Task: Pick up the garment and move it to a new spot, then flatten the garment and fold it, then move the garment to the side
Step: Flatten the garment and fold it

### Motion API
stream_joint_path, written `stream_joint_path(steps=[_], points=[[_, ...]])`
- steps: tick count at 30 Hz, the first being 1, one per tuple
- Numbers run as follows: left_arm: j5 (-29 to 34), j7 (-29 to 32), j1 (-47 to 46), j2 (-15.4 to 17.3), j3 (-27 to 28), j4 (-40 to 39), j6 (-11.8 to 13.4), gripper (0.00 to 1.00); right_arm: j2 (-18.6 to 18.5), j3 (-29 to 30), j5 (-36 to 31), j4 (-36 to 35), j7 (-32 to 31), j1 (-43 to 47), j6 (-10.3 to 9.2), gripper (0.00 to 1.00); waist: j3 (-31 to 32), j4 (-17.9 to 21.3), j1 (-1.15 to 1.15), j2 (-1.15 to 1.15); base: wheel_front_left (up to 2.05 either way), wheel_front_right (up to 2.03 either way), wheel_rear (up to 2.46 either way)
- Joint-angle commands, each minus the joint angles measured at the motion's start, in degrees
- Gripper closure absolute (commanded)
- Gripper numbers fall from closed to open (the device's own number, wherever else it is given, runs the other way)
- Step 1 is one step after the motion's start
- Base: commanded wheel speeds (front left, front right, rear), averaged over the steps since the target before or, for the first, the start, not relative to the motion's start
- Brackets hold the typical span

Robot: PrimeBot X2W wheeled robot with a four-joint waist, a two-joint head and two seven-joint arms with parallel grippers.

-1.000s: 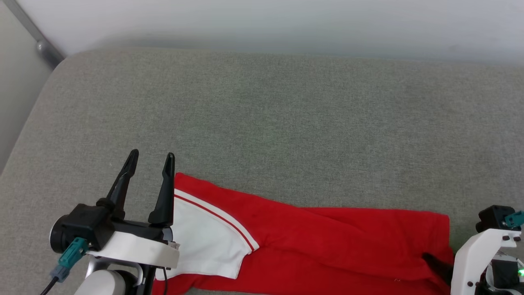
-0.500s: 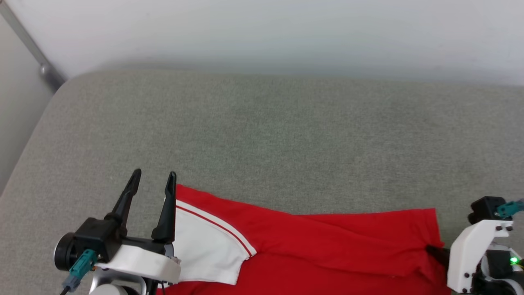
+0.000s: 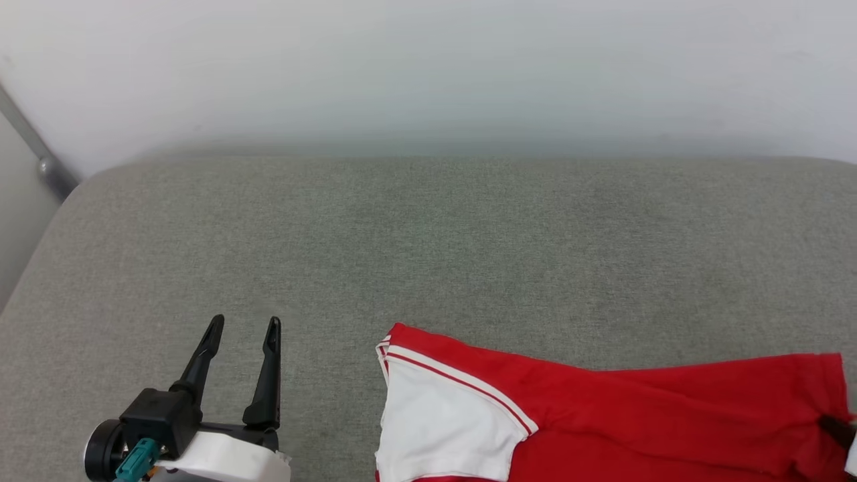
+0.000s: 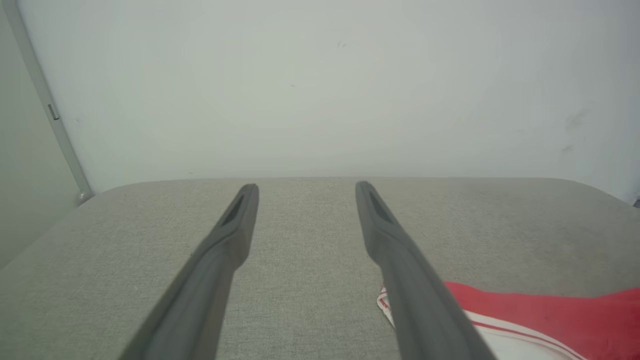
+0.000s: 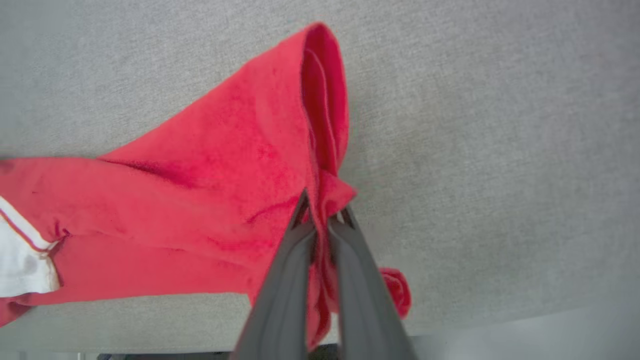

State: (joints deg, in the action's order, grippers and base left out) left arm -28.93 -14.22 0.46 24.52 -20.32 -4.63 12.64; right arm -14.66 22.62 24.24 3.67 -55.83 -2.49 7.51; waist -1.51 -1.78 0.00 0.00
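Since the earlier frame, the garment (image 3: 636, 415) has been drawn rightward. Its white-panelled end, then against the right finger of the left claw (image 3: 245, 323), now lies well apart to that claw's right. The head camera has also tilted up.

The right claw (image 5: 324, 207) has its fingers pressed together, pinching a bunched red hem at the garment's right end. The left claw is spread and empty, over the bare grey cloth-covered worktop (image 3: 428, 254).

The garment lies along the near edge with its long axis left to right and its white panel leftmost. Since the right end is the held one, a carry would likely trail the cloth behind the right claw. The left claw is the nearer to the free white end, and the way across looks unobstructed. A pale wall (image 3: 428, 67) closes the far side, and a grey rail (image 3: 40, 164) stands at far left.
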Motion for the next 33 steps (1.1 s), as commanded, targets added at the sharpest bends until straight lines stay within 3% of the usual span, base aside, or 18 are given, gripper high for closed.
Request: stream_joint_path(steps=[1, 8, 13, 21, 28, 29, 30, 31, 33], points=[[0.19, 0.18, 0.46, 0.16, -0.07, -0.26, 0.29, 0.00, 2.64, 0.35, 1.61, -1.09, -1.61, -0.67, -0.03, 1.00, 0.07, 0.33, 0.00, 0.00, 0.00, 0.00, 0.00], [0.29, 0.58, -0.55, 0.32, -0.41, -0.58, 0.32, 0.00, 10.28, -2.60, 11.46, -3.22, -8.09, -3.53, -0.03, 1.00, -0.52, 0.38, 0.00, 0.00, 0.00, 0.00, 0.00], [0.47, 1.09, -1.92, 0.02, -1.28, -0.41, -0.36, 0.00, 11.87, -8.79, 22.58, 0.10, -6.99, -5.87, -0.03, 1.00, -1.30, -1.06, 0.00, 0.00, 0.00, 0.00, 0.00], [0.01, 1.37, -4.14, -0.91, -2.64, 1.01, -1.49, 0.00, 11.84, -27.92, 37.14, 9.01, 4.78, -9.46, -0.03, 1.00, -2.20, -4.29, 0.00, 0.00, 0.00, 0.00, 0.00], [-0.07, 0.81, -5.46, -1.74, -3.09, 2.30, -1.96, 0.00, 11.77, -42.26, 41.99, 15.06, 15.29, -13.09, -0.03, 1.00, -3.13, -6.28, 0.00, 0.00, 0.00, 0.00, 0.00], [-0.15, 0.76, -5.46, -1.82, -3.07, 2.48, -2.04, 0.00, 11.76, -43.52, 41.93, 16.13, 16.61, -13.35, -0.03, 0.90, -3.21, -6.43, 0.00, 0.00, 0.00, 0.00, 0.00], [-0.23, 0.70, -5.51, -1.88, -3.06, 2.72, -2.09, 0.00, 11.73, -44.51, 41.77, 17.36, 18.10, -13.79, -0.03, 0.23, -3.30, -6.56, 0.00, 0.00, 0.00, 0.00, 0.00], [-0.33, 0.61, -5.58, -1.97, -3.02, 2.90, -2.18, 0.00, 11.74, -45.43, 41.57, 18.19, 19.13, -14.34, -0.03, 0.00, -3.41, -6.63, 0.00, 0.00, 0.00, 0.00, 0.00], [-0.66, 0.47, -5.55, -2.25, -2.76, 3.20, -2.28, 0.00, 11.77, -46.90, 41.56, 19.31, 21.15, -15.33, -0.03, 0.00, -3.59, -6.54, 0.00, 0.00, 0.00, 0.00, 0.00]])
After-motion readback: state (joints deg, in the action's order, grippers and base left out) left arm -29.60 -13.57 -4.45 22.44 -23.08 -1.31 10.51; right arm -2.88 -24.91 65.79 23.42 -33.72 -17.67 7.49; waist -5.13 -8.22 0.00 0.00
